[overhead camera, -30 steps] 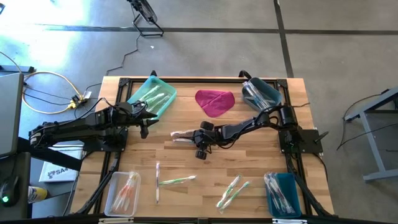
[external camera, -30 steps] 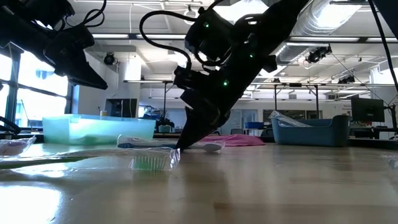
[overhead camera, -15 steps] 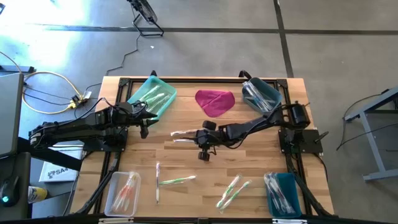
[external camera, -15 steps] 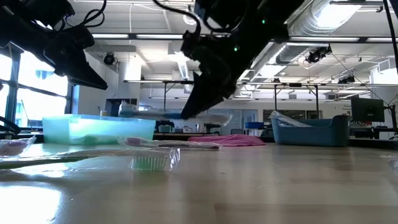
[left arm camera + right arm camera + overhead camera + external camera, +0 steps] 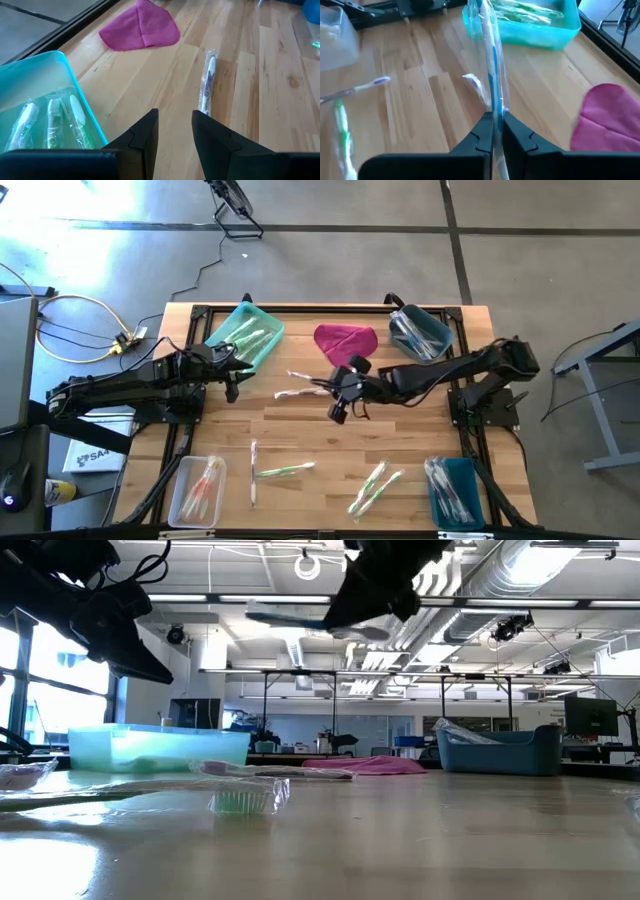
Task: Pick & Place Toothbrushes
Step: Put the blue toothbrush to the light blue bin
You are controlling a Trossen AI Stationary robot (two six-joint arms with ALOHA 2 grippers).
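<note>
My right gripper hangs over the middle of the table, shut on a blue-handled toothbrush in a clear wrapper. The brush also shows high in the low view. A pale wrapped toothbrush lies flat on the wood just below and to the left. More wrapped toothbrushes lie near the front edge. My left gripper stands open over the table beside the teal tray, nothing between its fingers. My right gripper pinches the wrapped blue toothbrush between its two fingers, near the brush's right-hand end. The fingers come from the table's right, slanting down, and lie along the brush. It sticks out ahead of them toward the left, about level, lifted clear of the table.
A magenta cloth lies at the far middle. The teal tray holds green toothbrushes. A blue bin stands far right, a clear tray near left, and a blue tray near right, with brushes in them.
My right gripper has risen from the table top, drifting a little toward the far and right edges and rolling somewhat. It stays shut on the blue toothbrush, which has gone from the wood to well clear of it. The pale toothbrush stays where it lay.
</note>
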